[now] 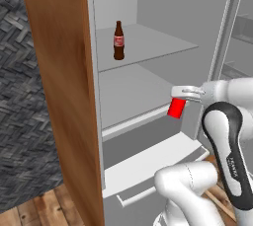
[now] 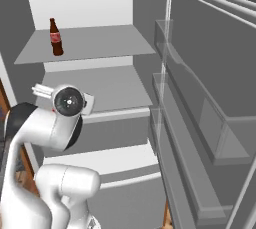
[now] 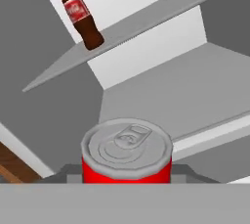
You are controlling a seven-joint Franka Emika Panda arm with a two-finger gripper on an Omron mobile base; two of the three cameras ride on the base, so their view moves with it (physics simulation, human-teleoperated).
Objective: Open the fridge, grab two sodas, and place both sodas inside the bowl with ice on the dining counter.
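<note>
Inside the open fridge (image 1: 148, 3), white shelves. The hand (image 1: 179, 102) is clenched on the red can (image 3: 127, 157), out past the lower shelf's edge. Above and beyond the hand, the cola bottle (image 1: 118, 41) stands upright on the upper shelf. The right base view shows door bins (image 2: 200, 123).

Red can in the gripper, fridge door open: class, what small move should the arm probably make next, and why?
Probably draw the red can straight back out of the fridge. The gripper is shut on it, lifted clear in front of the lower shelf, and the door stands open. The cola bottle waits on the upper shelf for a second trip.
</note>
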